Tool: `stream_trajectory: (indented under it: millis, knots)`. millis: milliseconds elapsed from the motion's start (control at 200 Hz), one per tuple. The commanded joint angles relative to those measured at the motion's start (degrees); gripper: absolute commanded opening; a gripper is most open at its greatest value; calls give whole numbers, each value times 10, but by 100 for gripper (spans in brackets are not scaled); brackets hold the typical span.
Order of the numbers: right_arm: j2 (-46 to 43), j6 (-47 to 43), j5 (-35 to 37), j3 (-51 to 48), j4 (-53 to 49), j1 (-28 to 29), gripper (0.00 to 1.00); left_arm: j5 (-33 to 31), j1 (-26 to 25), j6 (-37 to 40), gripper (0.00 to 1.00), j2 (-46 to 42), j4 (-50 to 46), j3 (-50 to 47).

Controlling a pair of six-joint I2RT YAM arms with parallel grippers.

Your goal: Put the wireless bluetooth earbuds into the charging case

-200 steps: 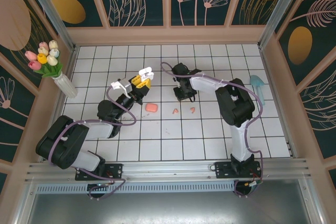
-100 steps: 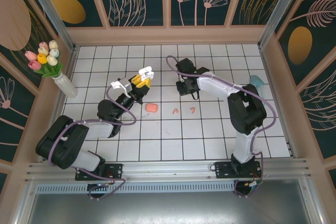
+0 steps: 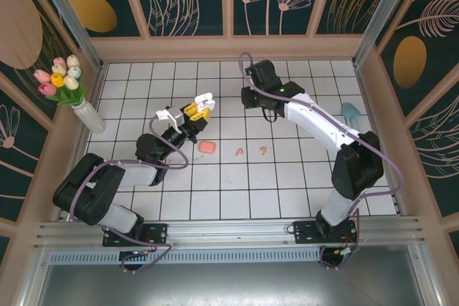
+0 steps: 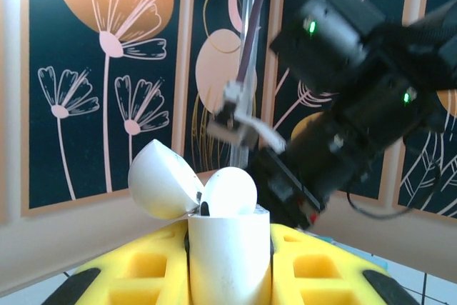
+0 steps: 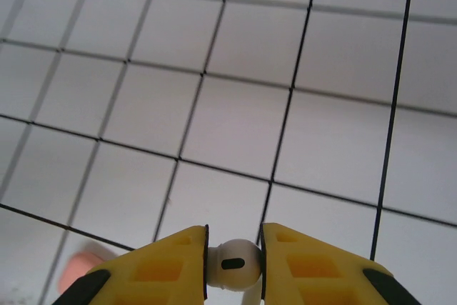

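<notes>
Both grippers loaded
Lower centre, right gripper [image 5: 234, 242] pinches white earbud [image 5: 233, 266]; left gripper [image 4: 228, 283] clamps the open charging case [image 4: 228, 244].

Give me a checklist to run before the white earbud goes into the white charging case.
1. Grip on small white stemmed earbud by right gripper: ok.
2. Hold on white rounded plastic charging case by left gripper: ok.
3. Hinged case lid flipped open: ok.
4. Free socket inside case: cannot tell.
5. Earbud lined up over case: not ok, grippers apart in the top view.
</notes>
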Motion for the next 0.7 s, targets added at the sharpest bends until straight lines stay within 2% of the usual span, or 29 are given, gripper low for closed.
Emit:
stream_trajectory:
  millis: [0,360,696]
  knots:
    - [-36,9,-12,38,18,9,24,31,-2,0,0,17,53,20]
    - [-61,12,-20,92,47,44,24,52,-2,-20,0,61,57,59]
    - [-90,22,-22,60,121,84,24,42,-2,-40,0,106,74,115]
